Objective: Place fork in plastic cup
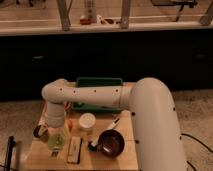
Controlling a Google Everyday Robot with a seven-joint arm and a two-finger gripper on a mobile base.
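Note:
The plastic cup (56,140) is a tall translucent yellow-green tumbler standing at the left of the wooden table (125,162). My gripper (54,123) hangs at the end of the white arm (95,95), directly over the cup's mouth and touching or very close to it. I cannot make out the fork; it may be hidden by the gripper or the cup.
A small dark metal cup (39,132) stands left of the tumbler. A short white round container (86,122) stands to its right. A dark bowl (111,144) with a utensil (106,131) leaning on it, a pale rectangular block (75,149) and a green bin (98,93) are also on the table.

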